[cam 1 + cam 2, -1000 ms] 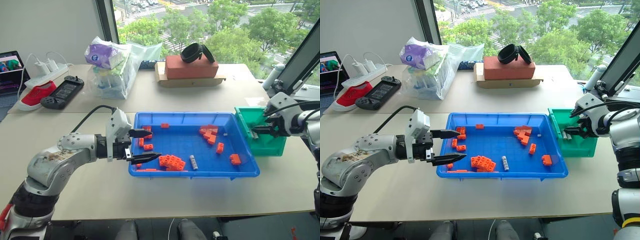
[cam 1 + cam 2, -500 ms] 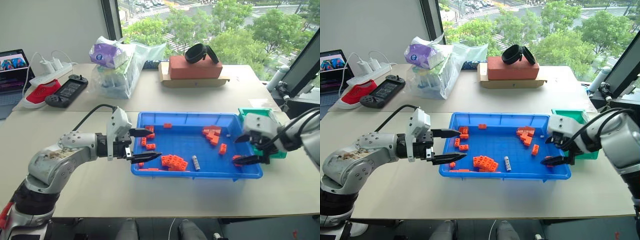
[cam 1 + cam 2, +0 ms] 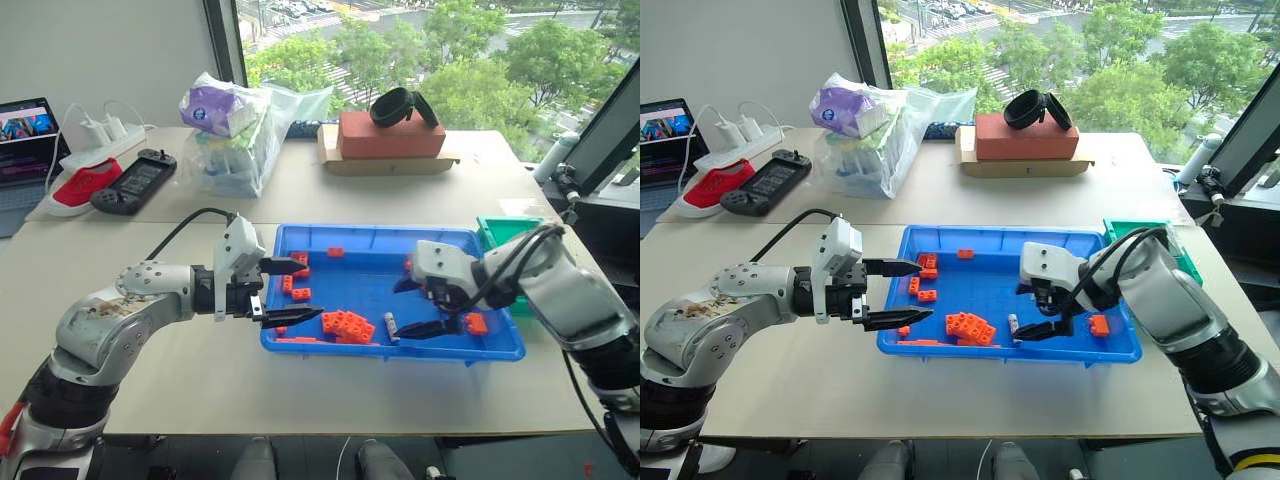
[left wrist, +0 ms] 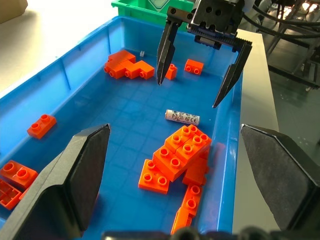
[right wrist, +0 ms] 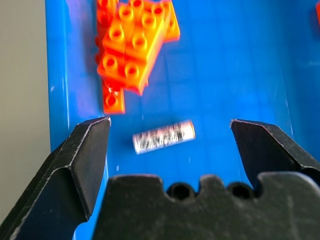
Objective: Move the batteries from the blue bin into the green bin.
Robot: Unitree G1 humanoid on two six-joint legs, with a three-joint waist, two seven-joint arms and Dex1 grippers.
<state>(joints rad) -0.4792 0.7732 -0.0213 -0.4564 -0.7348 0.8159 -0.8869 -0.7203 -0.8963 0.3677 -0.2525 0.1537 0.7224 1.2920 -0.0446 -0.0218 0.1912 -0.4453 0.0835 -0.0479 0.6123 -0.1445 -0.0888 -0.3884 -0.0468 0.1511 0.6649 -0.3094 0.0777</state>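
Observation:
One silvery battery point(image 3: 390, 327) lies on the floor of the blue bin point(image 3: 390, 352) near its front wall, beside a cluster of orange bricks point(image 3: 345, 323). My right gripper point(image 3: 400, 310) hangs open just above the battery, pointing down and to the left. In the right wrist view the battery point(image 5: 163, 136) sits between the two spread fingers point(image 5: 90, 165). My left gripper point(image 3: 310, 289) is open and empty over the bin's left end, pointing right. The green bin point(image 3: 505, 228) stands against the blue bin's right end, partly hidden behind my right arm.
Loose orange bricks point(image 3: 425, 268) are scattered across the blue bin. Farther back on the table are a plastic bag of goods point(image 3: 225, 135), a red-brown box on cardboard point(image 3: 390, 135), a game controller point(image 3: 135, 180), a red shoe point(image 3: 70, 190) and a laptop point(image 3: 20, 130).
My right gripper swung left from the green bin across the blue bin to just above the battery, tilting downward and staying open. The left gripper kept still.

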